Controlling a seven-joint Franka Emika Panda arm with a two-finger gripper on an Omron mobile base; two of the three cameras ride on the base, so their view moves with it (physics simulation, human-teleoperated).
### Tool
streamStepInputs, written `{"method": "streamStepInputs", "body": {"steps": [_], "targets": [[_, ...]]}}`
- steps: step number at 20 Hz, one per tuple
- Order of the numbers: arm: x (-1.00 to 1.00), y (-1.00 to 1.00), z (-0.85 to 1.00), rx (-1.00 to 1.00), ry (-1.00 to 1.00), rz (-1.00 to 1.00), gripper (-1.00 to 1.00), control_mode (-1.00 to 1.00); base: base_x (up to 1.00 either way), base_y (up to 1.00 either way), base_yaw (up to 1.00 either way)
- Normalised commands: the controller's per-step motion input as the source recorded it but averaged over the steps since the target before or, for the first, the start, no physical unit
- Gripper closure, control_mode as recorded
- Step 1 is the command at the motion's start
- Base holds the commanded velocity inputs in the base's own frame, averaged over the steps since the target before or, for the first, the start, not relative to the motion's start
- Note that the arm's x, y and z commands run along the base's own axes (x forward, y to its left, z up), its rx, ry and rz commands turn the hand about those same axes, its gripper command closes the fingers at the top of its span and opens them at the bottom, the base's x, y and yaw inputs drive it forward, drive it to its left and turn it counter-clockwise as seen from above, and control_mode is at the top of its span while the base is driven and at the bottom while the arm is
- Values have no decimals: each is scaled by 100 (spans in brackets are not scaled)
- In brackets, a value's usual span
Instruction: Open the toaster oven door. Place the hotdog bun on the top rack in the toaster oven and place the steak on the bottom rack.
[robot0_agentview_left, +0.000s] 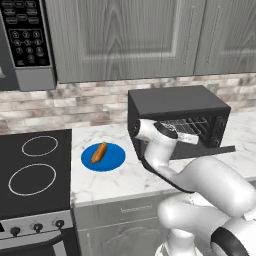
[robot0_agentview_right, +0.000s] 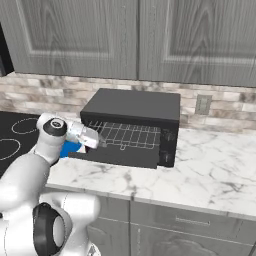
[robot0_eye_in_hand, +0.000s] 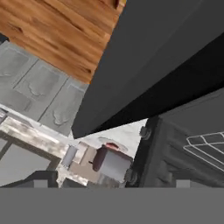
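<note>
The black toaster oven (robot0_agentview_left: 175, 102) stands on the marble counter with its door (robot0_agentview_right: 120, 156) only partly open, tilted in front. Silver wire racks (robot0_agentview_right: 131, 135) show inside, and I cannot tell top from bottom here. The orange-tan hotdog bun (robot0_agentview_left: 99, 152) lies on a blue plate (robot0_agentview_left: 114, 159) left of the oven. My gripper (robot0_agentview_right: 101, 142) hovers at the door's left front corner, open and holding nothing. In the hand view the gripper (robot0_eye_in_hand: 112, 180) has its tips wide apart under the dark door panel (robot0_eye_in_hand: 153, 57). A small reddish piece (robot0_eye_in_hand: 112, 145), perhaps the steak, lies on the counter beyond.
A black stovetop (robot0_agentview_left: 35, 170) sits at the left, with a keypad microwave (robot0_agentview_left: 27, 40) above it. Grey wall cabinets (robot0_agentview_right: 135, 35) hang over the oven. Bare marble counter (robot0_agentview_right: 215, 170) stretches to the right of the oven. A grey cylindrical object (robot0_eye_in_hand: 114, 165) lies near the reddish piece.
</note>
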Motion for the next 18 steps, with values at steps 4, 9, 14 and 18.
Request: {"method": "streamStepInputs", "body": {"steps": [4, 9, 14, 18], "targets": [[48, 0, -96, 0, 49, 10, -100, -100, 0, 0, 0], [-52, -17, -92, 0, 42, 13, -100, -100, 0, 0, 0], [-87, -13, -100, 2, 56, 3, -100, -100, 0, 0, 0], [-45, -3, -64, 9, 30, 0, -100, -100, 0, 0, 0]]}}
